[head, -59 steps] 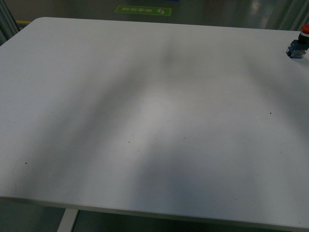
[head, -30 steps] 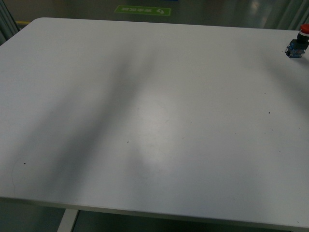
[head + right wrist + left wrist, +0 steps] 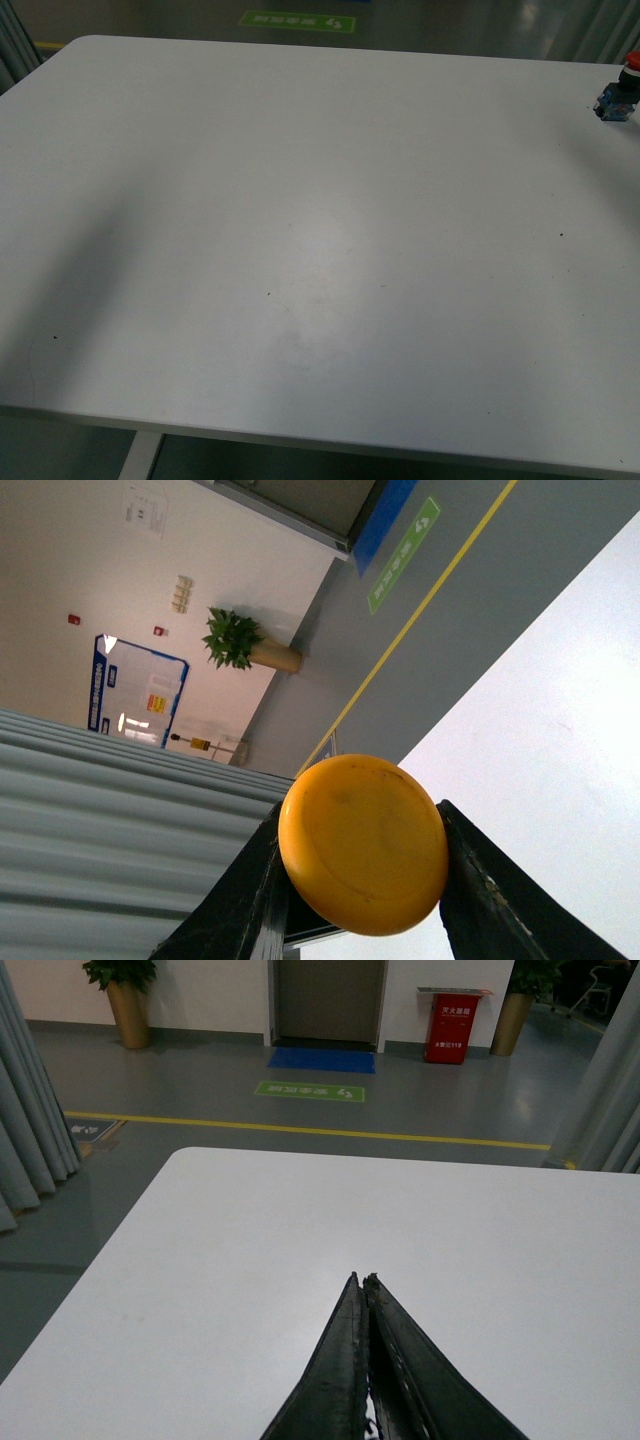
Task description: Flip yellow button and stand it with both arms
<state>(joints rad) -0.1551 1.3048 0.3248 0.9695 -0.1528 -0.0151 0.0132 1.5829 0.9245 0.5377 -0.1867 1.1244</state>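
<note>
Item: yellow button (image 3: pixel 362 858). Its round yellow-orange cap faces the right wrist camera, and the body behind the cap is hidden.
Location: held up off the table (image 3: pixel 300 250) and out of the front view. The white top shows beyond it with a clear gap between.
Right gripper (image 3: pixel 362 815): closed on the button, with one black jaw at each side of the cap. Whether the jaws bear on the cap rim or on the collar behind it cannot be told.
Left gripper (image 3: pixel 361 1280): jaws pressed together tip to tip, with nothing seen between them. It hangs above the table, toward the table's left side.
Other stock: red-capped switch (image 3: pixel 622 92) at the table's far right corner (not the item wanted).
Stage (judged): the button is lifted; the flip and the standing are not yet done.
Risk, slip: the cap is round and smooth (little to bite on), so the button may twist or drop onto the table if the arm turns quickly.
Risk, transfer: the left jaws are closed, so unless they open before meeting the button they could knock it out of the grip.
Risk, placing: if released tilted or above the table, the button may topple instead of standing.
</note>
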